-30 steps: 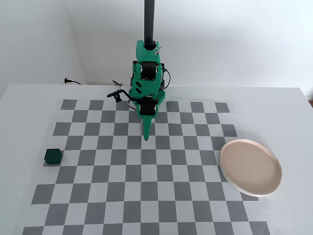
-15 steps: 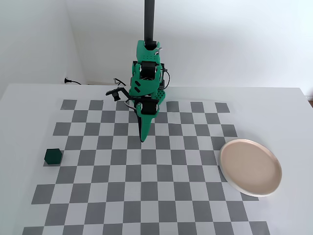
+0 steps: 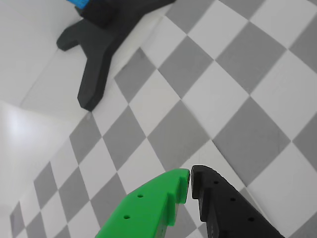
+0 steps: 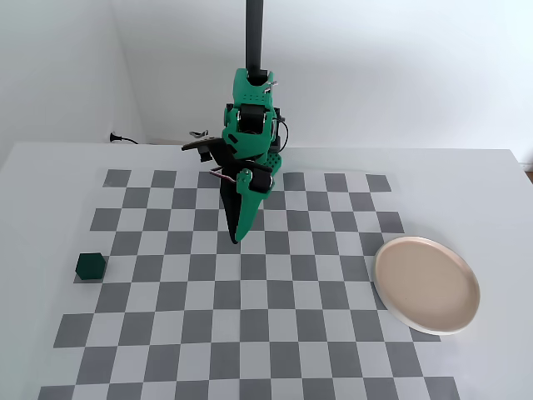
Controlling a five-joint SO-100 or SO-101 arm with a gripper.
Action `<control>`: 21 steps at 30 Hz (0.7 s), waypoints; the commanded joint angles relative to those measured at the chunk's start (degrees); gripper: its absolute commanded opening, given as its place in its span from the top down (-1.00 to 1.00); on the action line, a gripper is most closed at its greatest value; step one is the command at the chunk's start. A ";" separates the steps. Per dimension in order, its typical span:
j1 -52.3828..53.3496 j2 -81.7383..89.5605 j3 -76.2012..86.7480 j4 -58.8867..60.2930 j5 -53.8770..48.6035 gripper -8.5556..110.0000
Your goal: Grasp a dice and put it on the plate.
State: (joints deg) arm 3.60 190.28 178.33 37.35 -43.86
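Nearest in the wrist view: my hand (image 3: 190, 182), green finger and black finger tip to tip, nothing between them, so it is closed and empty. Below them only grey-and-white checker squares (no dice, no plate in this view), so I judge I'm not over either target.

In the fixed view my hand (image 4: 237, 238) points down over the middle of the checkered surface (image 4: 275, 333), tips low above the squares; I can't tell whether they touch. It hangs roughly between the two task things, which looks like a neutral start pose, not an approach.

The dice (image 4: 90, 266) sits on the surface near the board's left edge in the fixed view, well apart from my hand and free on every side, an easy pick from above. The plate (image 4: 426, 284) lies at the right edge of the board, empty, well apart from the dice, so the carry runs across the whole board.

Farther back, a black forked base foot (image 3: 94, 47) rests on plain white surface. Grasp not yet begun; the fingers must part first.
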 commanded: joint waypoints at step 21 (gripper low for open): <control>-6.77 0.79 -2.55 -2.81 -47.29 0.73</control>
State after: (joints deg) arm -2.72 190.28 178.33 35.24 -89.03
